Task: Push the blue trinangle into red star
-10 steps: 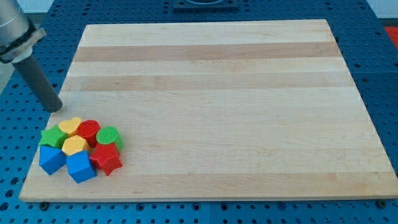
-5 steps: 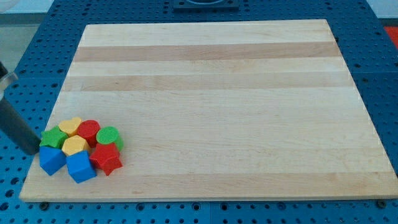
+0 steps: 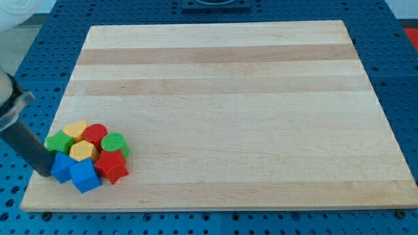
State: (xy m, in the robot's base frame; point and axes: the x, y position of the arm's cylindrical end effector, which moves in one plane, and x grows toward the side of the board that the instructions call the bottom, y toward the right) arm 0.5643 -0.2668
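Blocks sit in one tight cluster near the view's bottom-left corner of the wooden board (image 3: 222,111). The blue triangle (image 3: 61,167) is the leftmost piece of the lower row, a bright blue block partly covered on its left by the rod. Its right side touches a blue cube (image 3: 85,175), and the red star (image 3: 112,166) lies just beyond that cube, touching it on the right. Above this row are a green star (image 3: 60,141), a yellow heart (image 3: 76,129), a red cylinder (image 3: 96,134), a green cylinder (image 3: 114,143) and a yellow hexagon (image 3: 81,151), all packed together.

The dark rod enters from the view's left edge and slants down to the right. My tip (image 3: 44,172) rests on the board against the left side of the blue triangle. The arm carries no jaws, only the rod.

The cluster lies close to the board's left and bottom edges. To the right of the red star the board runs on bare to its far edge. A blue perforated table (image 3: 398,78) surrounds the board.
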